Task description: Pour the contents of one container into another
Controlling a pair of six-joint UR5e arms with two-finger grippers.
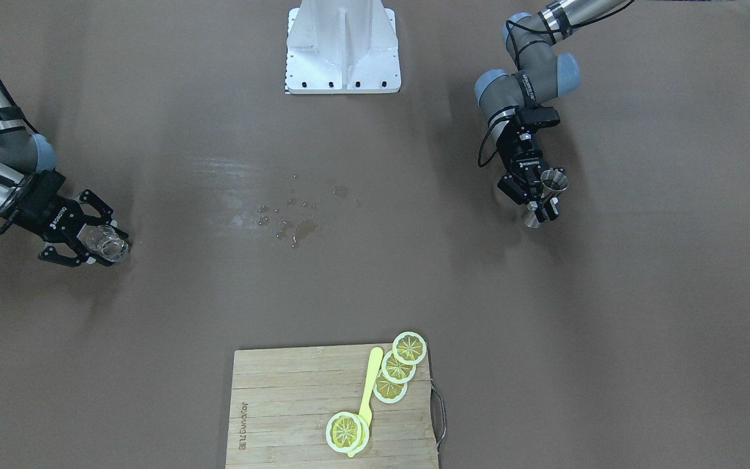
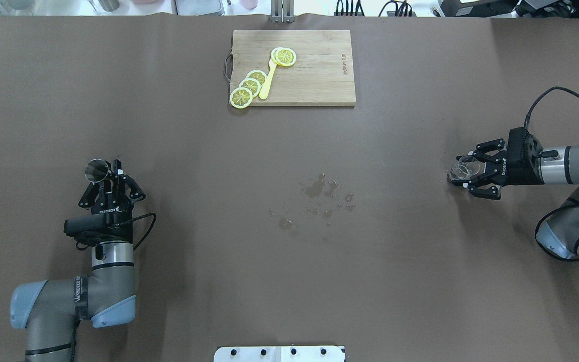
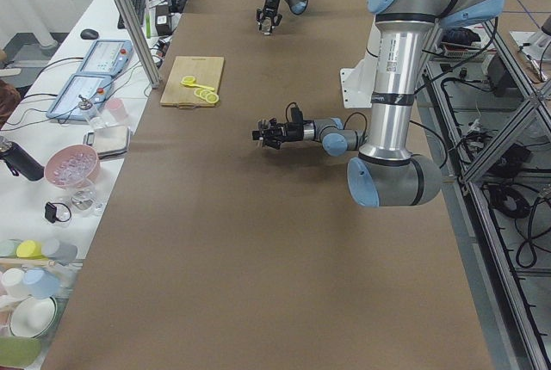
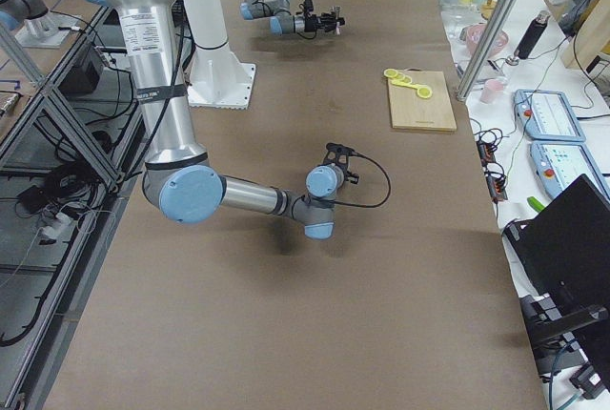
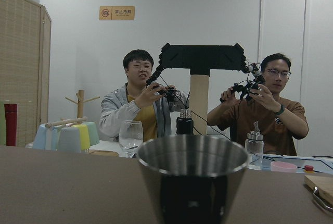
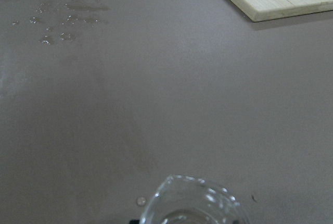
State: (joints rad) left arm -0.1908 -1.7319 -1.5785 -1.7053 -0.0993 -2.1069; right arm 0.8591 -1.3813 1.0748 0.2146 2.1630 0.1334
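On the brown table, spilled droplets are glistening. The left gripper is pinching the hourglass-shaped stainless-steel jigger upright, and the right gripper is letting go of the small clear glass cup — the two well apart. The small clear glass cup is being set down on the table.

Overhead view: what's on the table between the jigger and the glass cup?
Only a spill of droplets, about midway between jigger and glass cup, shown overhead; the cutting board lies off that line.
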